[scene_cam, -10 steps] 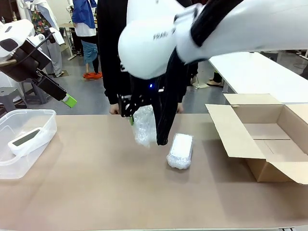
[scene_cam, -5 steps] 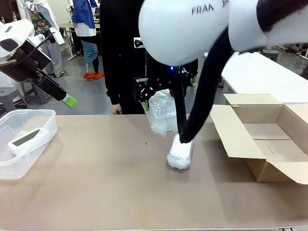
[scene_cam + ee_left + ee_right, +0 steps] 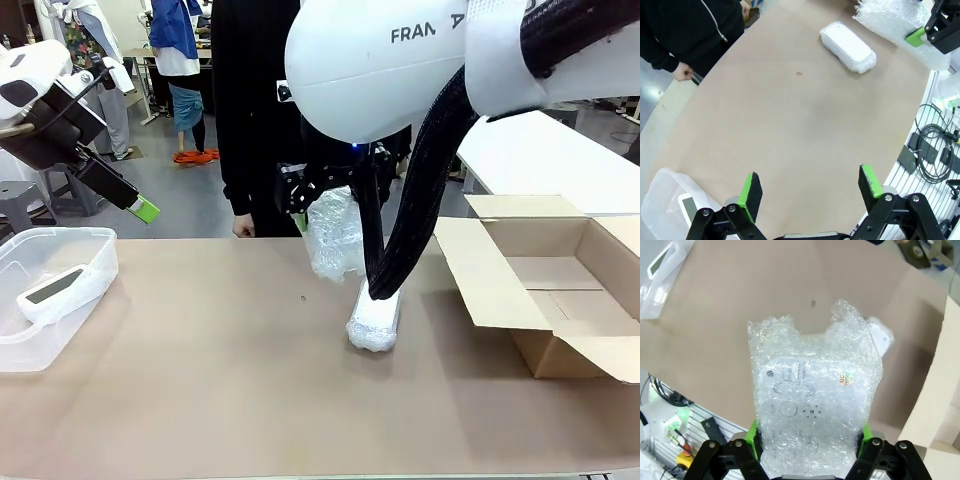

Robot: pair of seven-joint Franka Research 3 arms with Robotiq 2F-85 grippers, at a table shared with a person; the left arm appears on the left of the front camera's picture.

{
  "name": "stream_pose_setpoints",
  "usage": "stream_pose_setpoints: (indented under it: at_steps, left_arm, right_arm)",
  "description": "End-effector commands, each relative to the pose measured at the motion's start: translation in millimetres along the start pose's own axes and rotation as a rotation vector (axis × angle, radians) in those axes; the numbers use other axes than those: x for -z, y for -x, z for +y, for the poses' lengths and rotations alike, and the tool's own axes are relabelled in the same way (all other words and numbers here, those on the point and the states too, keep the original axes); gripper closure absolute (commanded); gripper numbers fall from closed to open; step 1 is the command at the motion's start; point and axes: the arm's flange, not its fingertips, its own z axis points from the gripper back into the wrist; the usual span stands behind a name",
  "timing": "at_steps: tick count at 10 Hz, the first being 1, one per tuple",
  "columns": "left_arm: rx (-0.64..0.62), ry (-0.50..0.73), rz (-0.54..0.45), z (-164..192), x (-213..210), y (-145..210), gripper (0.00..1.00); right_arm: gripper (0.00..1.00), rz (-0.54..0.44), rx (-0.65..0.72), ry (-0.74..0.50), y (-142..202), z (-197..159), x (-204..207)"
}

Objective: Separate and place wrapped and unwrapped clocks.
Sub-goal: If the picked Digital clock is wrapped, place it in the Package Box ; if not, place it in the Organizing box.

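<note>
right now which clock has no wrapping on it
The clock in the clear tub, grey screen bare; the held bundle and the tabletop bundle are film-wrapped.

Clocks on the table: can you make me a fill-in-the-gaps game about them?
The right hand is shut on a white oblong clock bundled in crinkly clear film, while the left hand holds ____.
A second film-wrapped white clock lies on the tan table, so wrapped clocks number ____.
The bare white rectangular clock with a dark grey screen lies in the clear plastic tub on the robot's ____ side.
Missing words: nothing; two; left.
</note>
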Motion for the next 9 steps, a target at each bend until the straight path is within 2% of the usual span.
stream_pose_setpoints:
  at_steps: [1,8,9]
  left_arm:
    - [0.000,0.015,-0.006,0.3,-0.1,1.6,0.00]
    - [0.000,0.015,-0.006,0.3,-0.1,1.6,0.00]
    - [0.000,0.015,-0.006,0.3,-0.1,1.6,0.00]
  right_arm:
    - [0.50,0.010,0.002,-0.008,1.0,-2.4,-2.1]
    - [0.50,0.010,0.002,-0.008,1.0,-2.4,-2.1]
    - [0.19,0.002,0.003,0.002,-0.6,-1.5,0.2]
